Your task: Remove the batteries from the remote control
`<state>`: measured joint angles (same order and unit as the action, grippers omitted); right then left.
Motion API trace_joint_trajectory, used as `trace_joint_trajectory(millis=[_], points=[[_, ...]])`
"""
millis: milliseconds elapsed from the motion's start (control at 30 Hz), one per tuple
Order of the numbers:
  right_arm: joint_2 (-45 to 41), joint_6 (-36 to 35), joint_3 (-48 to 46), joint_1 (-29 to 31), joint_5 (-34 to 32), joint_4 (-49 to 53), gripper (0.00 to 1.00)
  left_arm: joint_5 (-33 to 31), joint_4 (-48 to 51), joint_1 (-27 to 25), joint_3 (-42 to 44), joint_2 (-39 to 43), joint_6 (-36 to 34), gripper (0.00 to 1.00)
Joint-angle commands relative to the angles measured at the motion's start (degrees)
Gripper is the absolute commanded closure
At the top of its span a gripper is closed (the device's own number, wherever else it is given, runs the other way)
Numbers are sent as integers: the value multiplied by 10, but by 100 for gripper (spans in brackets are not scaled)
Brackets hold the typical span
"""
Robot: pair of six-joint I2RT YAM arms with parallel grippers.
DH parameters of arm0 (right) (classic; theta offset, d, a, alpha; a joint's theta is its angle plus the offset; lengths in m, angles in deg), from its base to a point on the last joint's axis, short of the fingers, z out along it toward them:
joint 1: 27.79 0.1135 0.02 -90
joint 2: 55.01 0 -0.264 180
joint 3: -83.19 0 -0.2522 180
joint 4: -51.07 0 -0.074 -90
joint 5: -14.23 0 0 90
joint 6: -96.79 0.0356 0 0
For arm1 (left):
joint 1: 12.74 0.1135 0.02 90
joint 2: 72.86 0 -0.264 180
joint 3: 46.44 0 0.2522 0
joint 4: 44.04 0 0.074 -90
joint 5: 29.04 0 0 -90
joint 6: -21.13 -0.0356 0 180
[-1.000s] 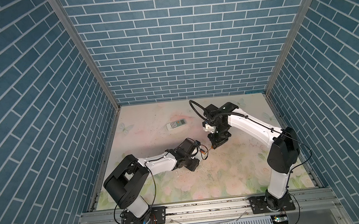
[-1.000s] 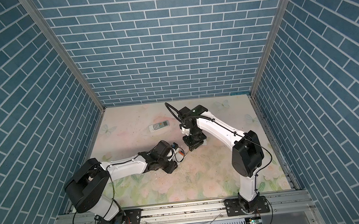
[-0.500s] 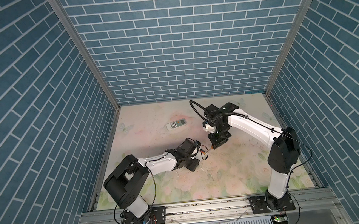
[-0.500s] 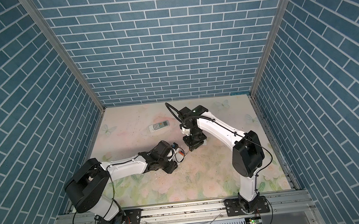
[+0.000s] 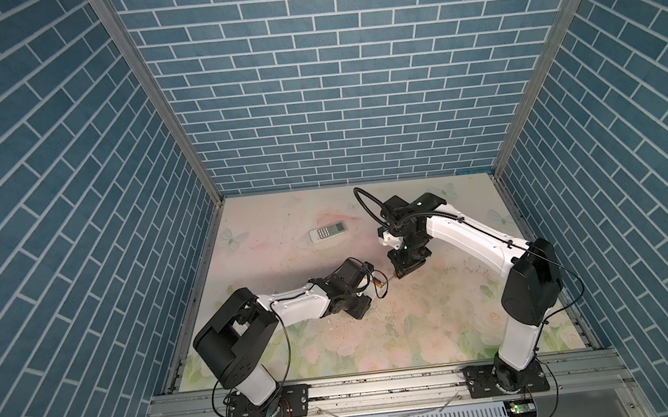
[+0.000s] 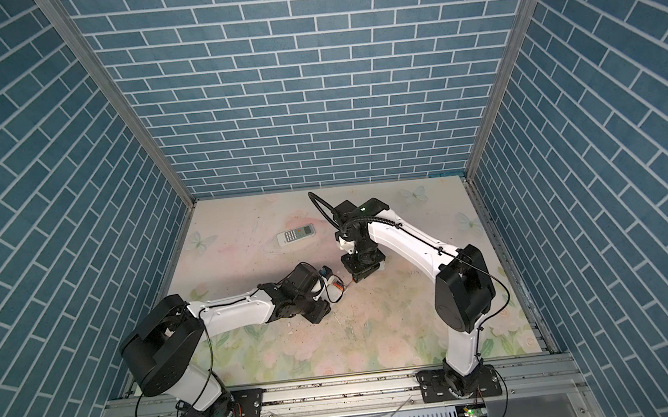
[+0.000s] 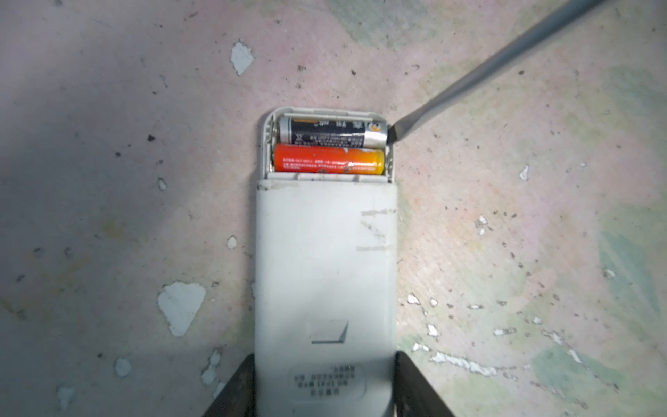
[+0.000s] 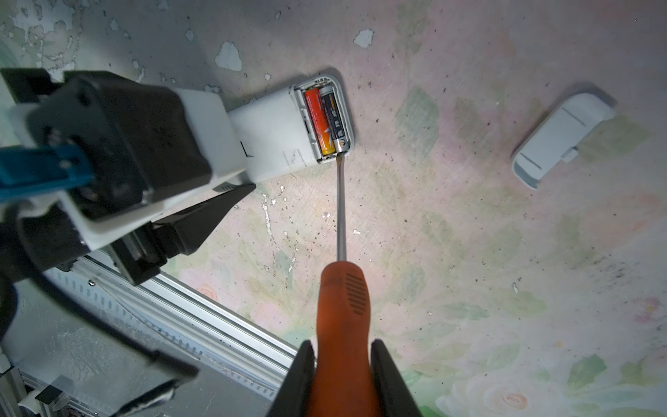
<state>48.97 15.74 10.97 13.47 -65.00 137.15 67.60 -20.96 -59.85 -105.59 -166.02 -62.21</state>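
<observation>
Nothing moved: your left gripper (image 7: 323, 361) pinched the white plastic remote (image 7: 325, 252); your right gripper (image 8: 342, 350) clamped the orange-handled screwdriver (image 8: 341, 296), tip at the black cylindrical battery (image 7: 332, 131).

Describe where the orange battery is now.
Both wrist views show the orange battery in the open compartment of the remote held by the left gripper, beside the black battery, near the screwdriver.

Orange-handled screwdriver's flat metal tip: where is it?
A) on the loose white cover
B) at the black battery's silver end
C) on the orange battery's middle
B: the tip of the orange-handled screwdriver sits at the silver end of the black cylindrical battery in the white plastic remote.
</observation>
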Motion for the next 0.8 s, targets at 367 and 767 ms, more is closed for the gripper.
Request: trace_joint_trajectory(millis=[367, 767], points=[[-51, 14, -66, 6, 32, -126, 100, 29, 40, -22, 15, -43, -7, 55], [-75, 13, -69, 6, 56, -150, 100, 27, 43, -27, 13, -47, -9, 55]])
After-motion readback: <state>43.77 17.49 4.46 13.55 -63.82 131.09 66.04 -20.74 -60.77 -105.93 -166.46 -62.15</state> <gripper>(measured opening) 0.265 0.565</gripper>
